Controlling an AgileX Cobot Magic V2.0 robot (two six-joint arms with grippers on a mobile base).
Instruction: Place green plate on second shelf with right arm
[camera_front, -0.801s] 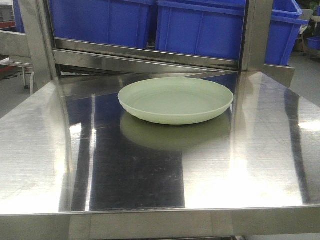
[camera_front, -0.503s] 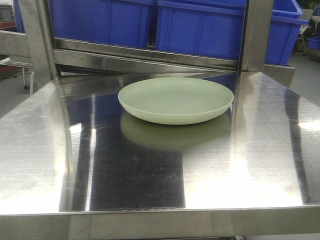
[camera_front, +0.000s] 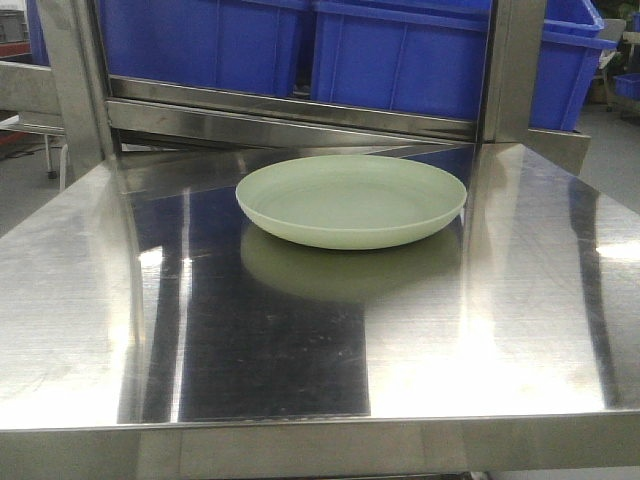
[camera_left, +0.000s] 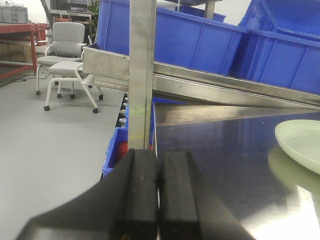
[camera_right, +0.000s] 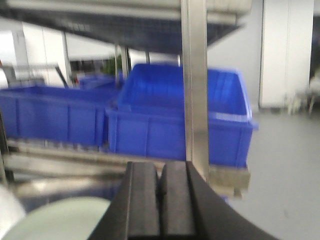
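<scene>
The green plate (camera_front: 351, 200), pale mint and round with a low rim, lies flat on the steel table (camera_front: 300, 340) toward its back middle. Its edge also shows at the right of the left wrist view (camera_left: 300, 142) and at the lower left of the blurred right wrist view (camera_right: 60, 217). My left gripper (camera_left: 158, 155) is shut with nothing in it, at the table's left edge, well left of the plate. The right gripper (camera_right: 160, 167) is shut and empty too, to the right of the plate. Neither gripper appears in the front view.
A steel shelf (camera_front: 290, 110) behind the table carries blue bins (camera_front: 400, 55). Steel uprights (camera_front: 512, 70) stand at the back right and back left (camera_front: 75, 80). Office chairs (camera_left: 65, 60) and a lower blue bin (camera_left: 117, 145) sit left of the table.
</scene>
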